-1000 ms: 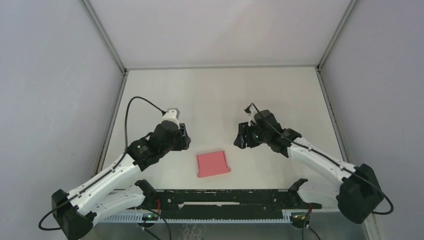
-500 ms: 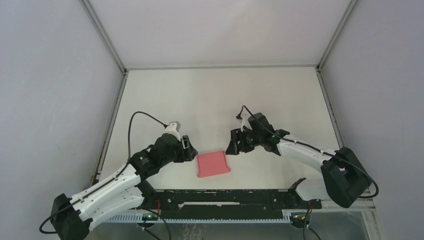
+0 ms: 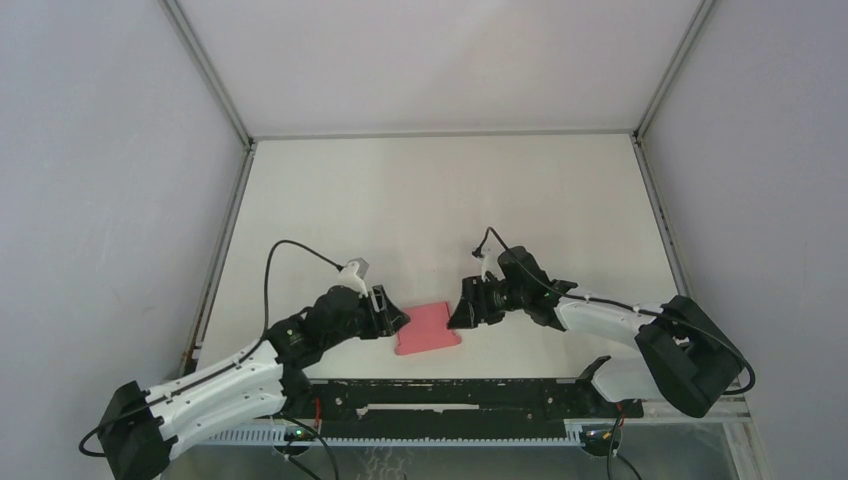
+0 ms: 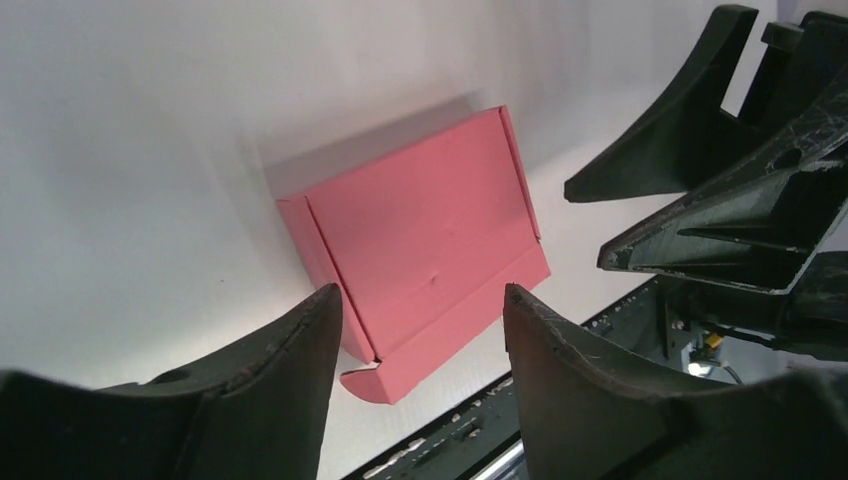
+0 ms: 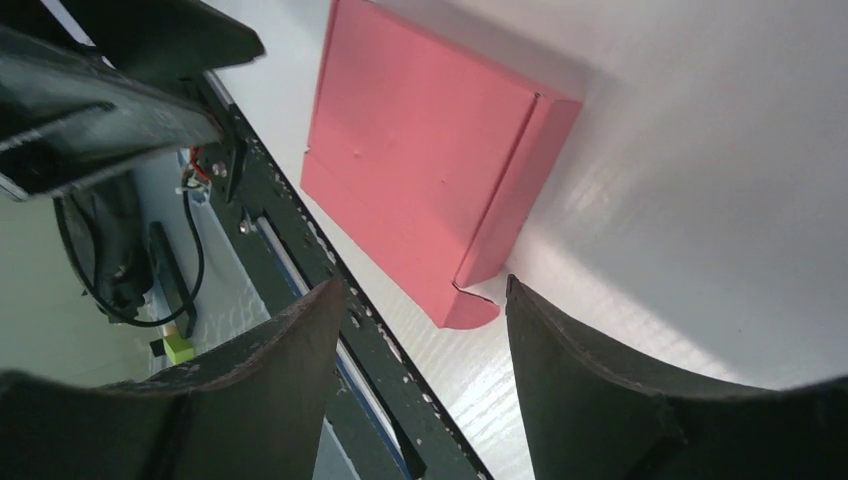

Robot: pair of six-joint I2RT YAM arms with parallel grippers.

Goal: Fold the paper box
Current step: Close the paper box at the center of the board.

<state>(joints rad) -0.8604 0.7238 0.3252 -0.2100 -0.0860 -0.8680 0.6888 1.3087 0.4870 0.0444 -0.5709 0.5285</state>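
Observation:
The pink paper box [image 3: 427,328] lies flat and closed near the table's front edge, between the two arms. In the left wrist view the paper box [image 4: 420,235] shows a lid with a front flap whose rounded tab pokes out at the near corner. My left gripper [image 3: 394,320] is at the box's left edge, open with nothing between its fingers [image 4: 250,390]. My right gripper [image 3: 462,310] is at the box's right edge, also open and empty. From the right wrist, the paper box [image 5: 420,150] lies just ahead of the fingers [image 5: 590,380].
A black rail [image 3: 450,395] runs along the table's front edge just below the box. White walls enclose the table [image 3: 440,190] at the back and both sides.
Both arms have come down and inward toward the box, the left from the upper left, the right from the upper right. Now they flank its two side edges. The box has not moved.

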